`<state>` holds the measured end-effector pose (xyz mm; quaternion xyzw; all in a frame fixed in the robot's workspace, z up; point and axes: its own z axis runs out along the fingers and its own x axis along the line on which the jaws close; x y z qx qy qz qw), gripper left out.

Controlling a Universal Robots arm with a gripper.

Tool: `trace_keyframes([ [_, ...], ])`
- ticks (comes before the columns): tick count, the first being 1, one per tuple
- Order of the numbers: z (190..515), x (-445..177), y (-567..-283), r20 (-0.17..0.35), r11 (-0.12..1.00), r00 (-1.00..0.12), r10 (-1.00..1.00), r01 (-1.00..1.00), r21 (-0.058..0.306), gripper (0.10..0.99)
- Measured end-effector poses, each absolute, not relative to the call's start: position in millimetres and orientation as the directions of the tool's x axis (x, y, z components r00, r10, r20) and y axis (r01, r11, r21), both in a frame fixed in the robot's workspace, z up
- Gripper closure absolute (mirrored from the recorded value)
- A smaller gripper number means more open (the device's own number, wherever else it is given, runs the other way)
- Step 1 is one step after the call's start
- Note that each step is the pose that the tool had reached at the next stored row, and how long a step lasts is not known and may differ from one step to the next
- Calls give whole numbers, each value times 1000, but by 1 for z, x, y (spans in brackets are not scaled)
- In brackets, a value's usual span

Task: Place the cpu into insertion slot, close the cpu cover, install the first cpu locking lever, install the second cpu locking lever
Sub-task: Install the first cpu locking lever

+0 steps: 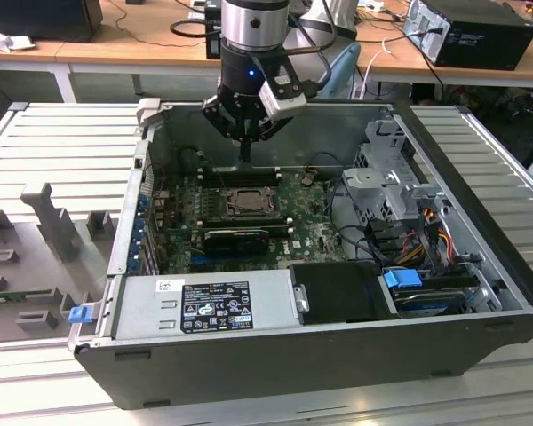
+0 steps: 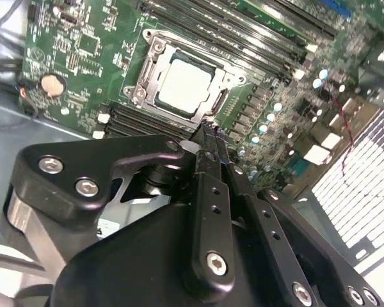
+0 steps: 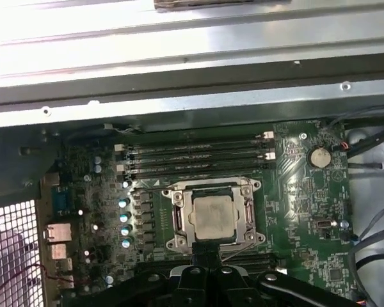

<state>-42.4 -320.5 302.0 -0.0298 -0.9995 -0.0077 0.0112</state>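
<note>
One cpu [image 3: 212,214] in insertion slot [image 3: 178,220] — tool [image 2: 208,131] near, pinched

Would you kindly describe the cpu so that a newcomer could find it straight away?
In the open case, look at the green motherboard. Near its middle a metal cover frames the cpu: the one pale silver square, unlike the long black memory slots beside it.
</note>
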Motion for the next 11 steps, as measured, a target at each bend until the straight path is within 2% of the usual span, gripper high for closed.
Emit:
trace_keyframes([
  [11, 301, -43, -320, 13, 997, -997, -78, -78, 14, 980],
])
